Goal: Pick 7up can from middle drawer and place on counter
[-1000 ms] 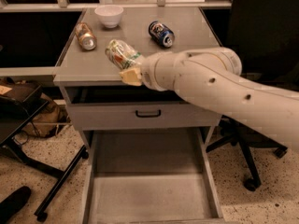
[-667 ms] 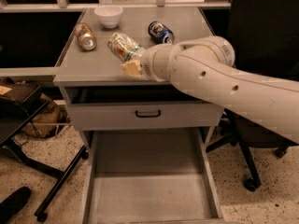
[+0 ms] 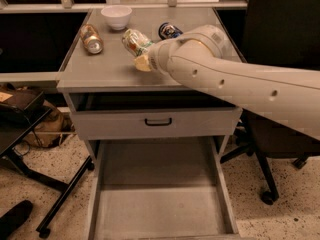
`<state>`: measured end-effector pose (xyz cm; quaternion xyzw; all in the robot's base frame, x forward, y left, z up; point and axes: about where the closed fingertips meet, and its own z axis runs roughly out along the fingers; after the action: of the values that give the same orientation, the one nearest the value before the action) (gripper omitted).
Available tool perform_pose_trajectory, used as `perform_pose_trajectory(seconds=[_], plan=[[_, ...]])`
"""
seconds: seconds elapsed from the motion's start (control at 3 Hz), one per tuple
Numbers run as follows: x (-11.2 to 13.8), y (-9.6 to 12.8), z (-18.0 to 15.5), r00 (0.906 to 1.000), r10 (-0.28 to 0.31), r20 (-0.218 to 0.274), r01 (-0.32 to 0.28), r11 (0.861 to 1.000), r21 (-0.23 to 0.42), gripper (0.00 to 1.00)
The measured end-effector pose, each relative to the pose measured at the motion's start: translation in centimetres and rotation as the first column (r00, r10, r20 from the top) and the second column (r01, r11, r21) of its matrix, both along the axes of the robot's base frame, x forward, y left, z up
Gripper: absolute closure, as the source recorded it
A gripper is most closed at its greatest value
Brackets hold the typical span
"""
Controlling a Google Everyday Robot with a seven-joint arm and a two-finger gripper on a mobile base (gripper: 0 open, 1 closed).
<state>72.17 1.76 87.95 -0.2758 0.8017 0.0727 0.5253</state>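
My gripper (image 3: 140, 54) is over the middle of the counter (image 3: 100, 71), at the end of the pale arm that reaches in from the right. It is shut on the 7up can (image 3: 134, 40), a silvery can with green and red marks. The can lies tilted, close above or on the counter top; I cannot tell if it touches. A pale fingertip (image 3: 143, 63) shows under the can. The middle drawer (image 3: 160, 206) is pulled out wide below, and its grey floor holds nothing.
A brown-gold can (image 3: 91, 39) lies at the counter's left, a white bowl (image 3: 116, 16) at the back, and a dark blue can (image 3: 170, 30) behind my arm. The drawer front with a black handle (image 3: 158, 121) stands slightly out. A dark chair (image 3: 280, 134) is at the right.
My arm has moved back over the counter, carrying the 7up can a little farther from the front edge.
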Motion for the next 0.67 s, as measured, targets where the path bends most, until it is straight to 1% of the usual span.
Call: perform_pose_trajectory(seconds=[0.33,0.67], plan=[[2.3,0.7,-2.5,0.9979,-0.037,-0.053,0.036,0.999,-0.028,1.0],[2.5,0.9,-4.3,0.9934,-0.046,-0.106,0.041,0.998,-0.047,1.0]])
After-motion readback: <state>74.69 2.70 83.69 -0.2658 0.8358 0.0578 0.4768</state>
